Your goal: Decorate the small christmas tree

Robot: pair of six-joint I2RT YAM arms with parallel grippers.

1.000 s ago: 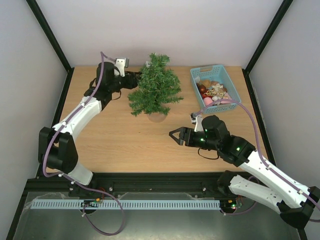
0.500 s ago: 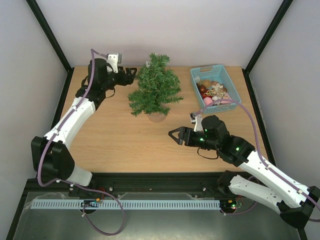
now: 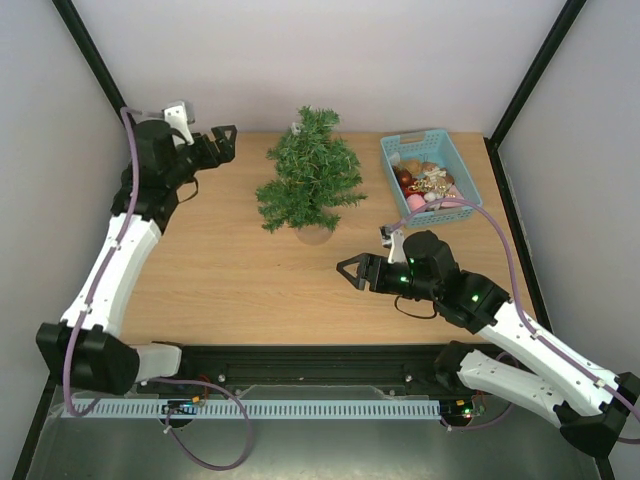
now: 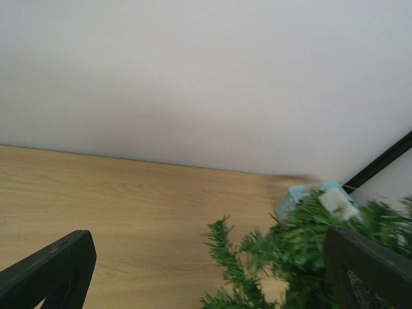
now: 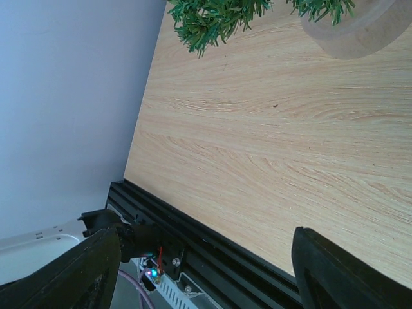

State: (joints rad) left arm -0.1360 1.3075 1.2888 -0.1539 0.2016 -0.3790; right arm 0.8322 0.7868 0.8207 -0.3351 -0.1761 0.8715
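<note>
Both jaws gape empty — left gripper (image 3: 220,142) off to the side of the small christmas tree (image 3: 310,180) at back-centre, right gripper (image 3: 350,272) near its base — so we should drop the right straight down into the blue basket (image 3: 414,137) for one of the ornaments (image 3: 425,185).

A light wooden table (image 3: 230,270) with a plain grain fills the floor of a white-walled enclosure (image 3: 400,60), framed by slim black corner posts (image 3: 100,70). At the far right corner sits a light-blue plastic basket (image 3: 412,138) with slotted walls, holding a heap of small ornaments (image 3: 425,185): red and pink balls and something gold. A black rail (image 3: 300,355) borders the near edge, with a white perforated strip (image 3: 250,409) below.
</note>
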